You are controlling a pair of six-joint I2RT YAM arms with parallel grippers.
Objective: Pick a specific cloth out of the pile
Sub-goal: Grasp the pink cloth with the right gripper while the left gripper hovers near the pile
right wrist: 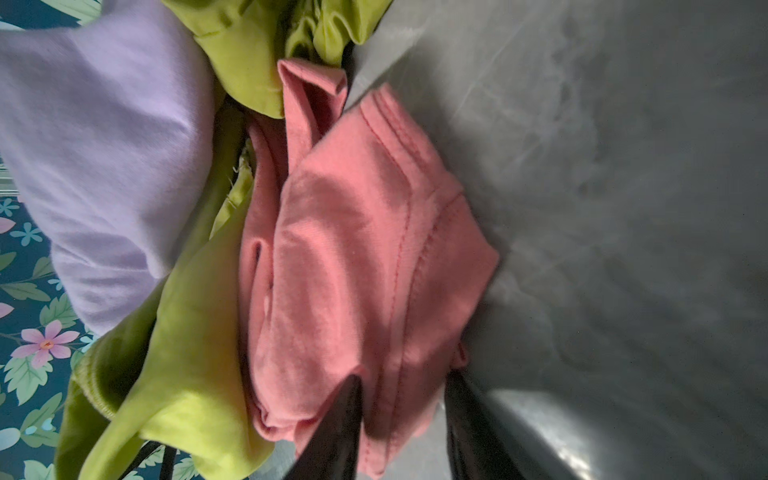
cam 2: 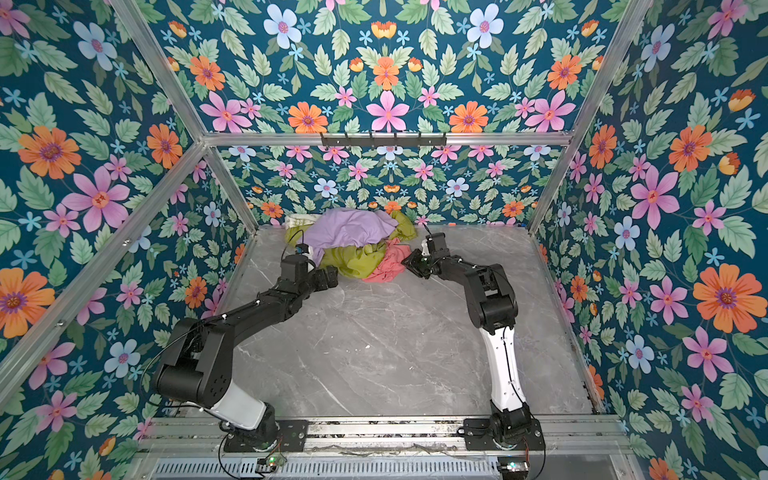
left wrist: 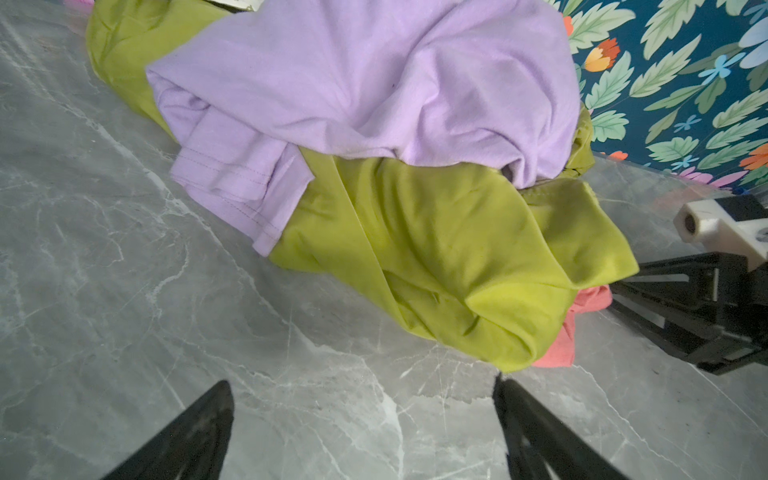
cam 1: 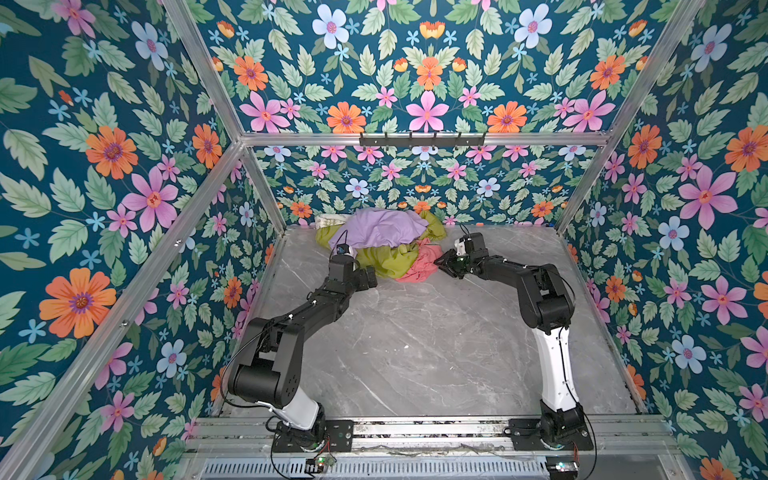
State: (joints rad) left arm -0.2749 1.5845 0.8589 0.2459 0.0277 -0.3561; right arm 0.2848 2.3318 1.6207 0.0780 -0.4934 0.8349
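The grey marble tabletop (cam 1: 415,340) carried the pile (cam 1: 382,245) against its far edge, left of the middle. A lilac cloth (cam 1: 376,227) lay on top of an olive-green cloth (left wrist: 436,249). The cloth (right wrist: 353,249), salmon pink, sat at the pile's near right side, partly tucked under the olive fabric and partly on bare tabletop.

Only the top views showed more than a bit of the cream patterned fabric (cam 1: 326,220) at the pile's far left. The right wrist view alone showed the pink cloth's stitched hem and folds. There the right gripper (right wrist: 403,380) had its jaws narrow, with a fold of that cloth filling the gap between the fingers (right wrist: 349,411). Whether they pinched it tight could not be told. The left wrist view gave just a sliver of pink under the olive fold. It also showed the left gripper (left wrist: 361,382) spread wide over bare tabletop, near the pile's front and holding nothing.

In both top views each gripper was a dark mass, so the jaw gaps were hard to read. How far the pink cloth ran under the pile stayed hidden.
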